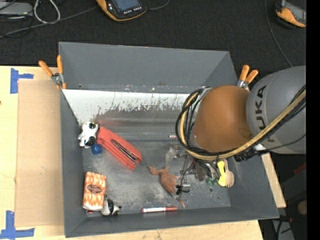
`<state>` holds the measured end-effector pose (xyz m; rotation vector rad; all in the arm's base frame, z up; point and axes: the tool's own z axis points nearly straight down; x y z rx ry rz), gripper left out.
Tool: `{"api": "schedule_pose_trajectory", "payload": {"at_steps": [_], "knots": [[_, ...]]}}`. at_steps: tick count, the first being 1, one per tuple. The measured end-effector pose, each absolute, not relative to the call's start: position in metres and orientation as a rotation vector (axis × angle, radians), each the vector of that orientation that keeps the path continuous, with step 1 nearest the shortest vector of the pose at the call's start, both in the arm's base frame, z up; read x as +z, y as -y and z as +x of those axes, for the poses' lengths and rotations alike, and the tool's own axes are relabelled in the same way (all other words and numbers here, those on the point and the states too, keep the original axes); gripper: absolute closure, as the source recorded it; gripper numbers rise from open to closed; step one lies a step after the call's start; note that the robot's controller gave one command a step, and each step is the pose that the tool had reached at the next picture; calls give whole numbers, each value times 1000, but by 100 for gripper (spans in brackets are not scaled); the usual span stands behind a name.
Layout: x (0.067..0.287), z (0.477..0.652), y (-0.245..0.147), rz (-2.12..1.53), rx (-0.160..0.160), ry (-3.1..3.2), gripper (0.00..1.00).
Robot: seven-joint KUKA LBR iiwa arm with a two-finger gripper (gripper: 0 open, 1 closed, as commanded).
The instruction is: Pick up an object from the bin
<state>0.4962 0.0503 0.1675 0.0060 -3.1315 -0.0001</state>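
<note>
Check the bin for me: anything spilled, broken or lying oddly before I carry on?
Nothing stands out. The brown toy animal by the tool, the red stapler-like piece and the orange packet lie loose and apart. Pale streaks on the bin's back wall look like wear, not a spill.

Arm is reaching in from the right, with the end effector pointing downward.

The grey arm (pixel 282 109) is extending in from the right edge and bending down, its wrist wearing a rounded orange cover (pixel 220 118) that is facing upward. Black and yellow cables (pixel 186 120) are looping around the cover's left side and running back along the arm. The end effector (pixel 186 180) is hanging beneath the cover, at the near right, partly hidden by it.
</note>
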Motion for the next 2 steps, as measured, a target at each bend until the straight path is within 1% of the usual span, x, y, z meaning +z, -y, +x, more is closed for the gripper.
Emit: {"api": "schedule_pose_trajectory", "payload": {"at_steps": [1, 2], "knots": [[172, 498, -50, 3, -1, 3139, 0], [132, 493, -13, 166, -2, 3137, 0]]}}
